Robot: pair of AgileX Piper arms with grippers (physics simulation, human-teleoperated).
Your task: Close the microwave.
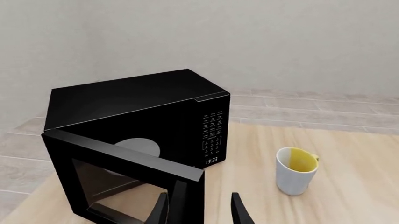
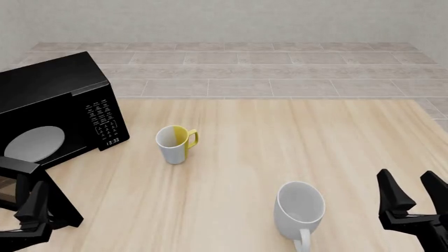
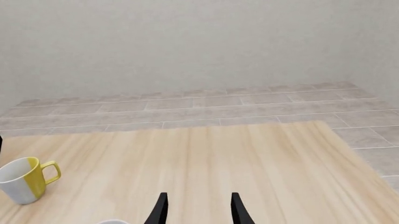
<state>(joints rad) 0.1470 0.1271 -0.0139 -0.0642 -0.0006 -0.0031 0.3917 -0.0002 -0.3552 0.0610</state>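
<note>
Left wrist view: the microwave (image 1: 143,121) stands on the tabletop (image 1: 349,186), its door (image 1: 121,179) swung open, the round plate (image 1: 140,148) visible inside. The left gripper (image 1: 198,210) is spread, its jaws straddling the door's free edge. A white-and-yellow mug (image 1: 295,170) stands beside the keypad side, apart from it.

Front view: the microwave (image 2: 56,107) occupies the far left of the tabletop (image 2: 280,142). The left gripper (image 2: 31,212) sits at the open door. A white mug (image 2: 299,212) stands nearer the right gripper (image 2: 414,197), which is spread and holds nothing.

Right wrist view: the right gripper (image 3: 198,210) hangs spread above bare tabletop (image 3: 206,163).
</note>
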